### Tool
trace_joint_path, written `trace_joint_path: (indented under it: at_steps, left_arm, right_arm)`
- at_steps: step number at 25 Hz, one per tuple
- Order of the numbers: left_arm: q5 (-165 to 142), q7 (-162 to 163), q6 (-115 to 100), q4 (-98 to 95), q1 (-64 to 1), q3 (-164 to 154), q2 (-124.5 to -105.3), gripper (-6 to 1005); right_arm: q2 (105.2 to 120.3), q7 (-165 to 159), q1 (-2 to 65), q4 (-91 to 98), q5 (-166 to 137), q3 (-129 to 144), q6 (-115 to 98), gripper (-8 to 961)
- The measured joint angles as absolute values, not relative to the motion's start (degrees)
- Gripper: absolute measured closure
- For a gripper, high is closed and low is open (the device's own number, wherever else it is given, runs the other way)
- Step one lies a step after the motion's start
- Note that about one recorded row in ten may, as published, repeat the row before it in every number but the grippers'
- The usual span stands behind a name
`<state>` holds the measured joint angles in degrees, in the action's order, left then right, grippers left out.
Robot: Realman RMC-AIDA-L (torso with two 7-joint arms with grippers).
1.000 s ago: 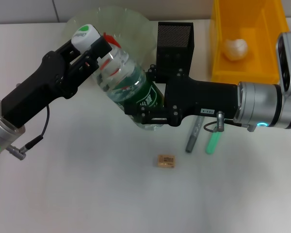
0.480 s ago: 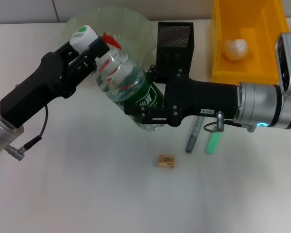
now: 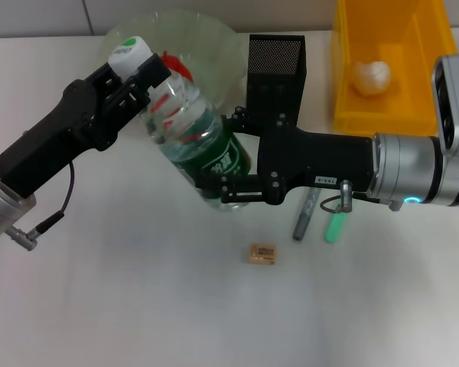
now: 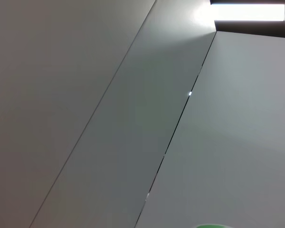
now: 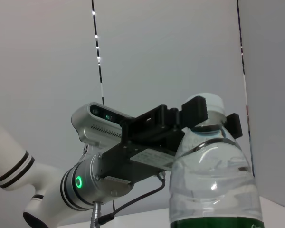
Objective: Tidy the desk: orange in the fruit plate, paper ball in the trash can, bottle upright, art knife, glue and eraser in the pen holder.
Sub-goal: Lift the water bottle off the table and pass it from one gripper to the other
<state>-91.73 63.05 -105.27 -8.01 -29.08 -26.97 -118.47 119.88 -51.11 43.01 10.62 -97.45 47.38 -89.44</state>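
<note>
Two grippers on one bottle, mid-tilt above the desk.

Nearest, the eraser (image 3: 262, 254) lies loose on the desk just below the right gripper (image 3: 228, 177), which is clamped round the base of the bottle (image 3: 190, 134). Up the neck, the left gripper (image 3: 141, 84) pinches just under the white cap, and the bottle leans between them. Beyond it sit the fruit plate (image 3: 218, 42) and pen holder (image 3: 276, 65), with the trash can (image 3: 392, 69) far off the right arm holding the paper ball (image 3: 371, 76). The risk, I'd say: uneven pulls twist the bottle free, or a slanted release tips it into the plate.
</note>
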Motion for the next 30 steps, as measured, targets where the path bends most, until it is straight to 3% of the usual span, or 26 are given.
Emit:
trace_joint_path:
  at_steps: [30]
  left_arm:
    - [-91.7,62.8,-105.2,-8.1,-28.6,-27.0,-118.47,557]
  right_arm:
    - [119.68,-52.2,42.6,12.0,-97.3,46.5,-89.3,131]
